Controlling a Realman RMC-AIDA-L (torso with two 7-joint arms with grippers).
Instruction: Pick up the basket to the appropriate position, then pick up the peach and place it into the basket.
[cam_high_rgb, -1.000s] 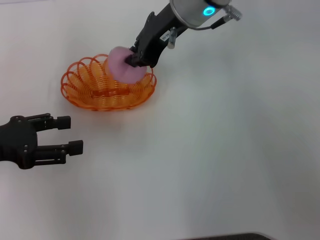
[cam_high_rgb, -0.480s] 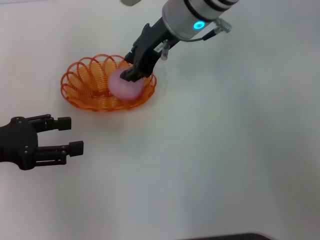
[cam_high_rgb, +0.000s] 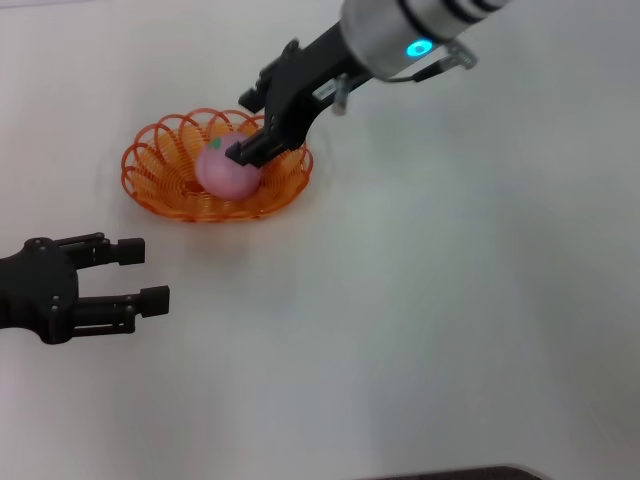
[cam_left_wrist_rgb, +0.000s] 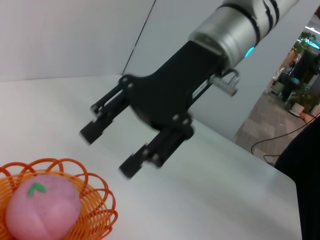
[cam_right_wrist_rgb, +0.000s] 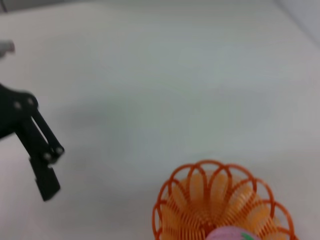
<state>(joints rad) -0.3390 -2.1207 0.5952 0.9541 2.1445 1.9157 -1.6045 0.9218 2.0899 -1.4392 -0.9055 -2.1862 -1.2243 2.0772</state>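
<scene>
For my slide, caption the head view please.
Right gripper open just above the peach resting in the orange basket; left gripper open, idle nearby.

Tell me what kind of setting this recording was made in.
Probably an indoor lab or office test bench: a bare white table holding only an orange basket with a toy peach, and, in the left wrist view, a tiled floor with potted plants beyond.

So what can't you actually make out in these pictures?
- Head view: the right pincer covers part of the peach and the basket rim behind it.
- Right wrist view: the bottom edge cuts off most of the peach and the basket's near side.
- Left wrist view: the peach's underside is hidden by the basket; the left pincer is not shown.
</scene>
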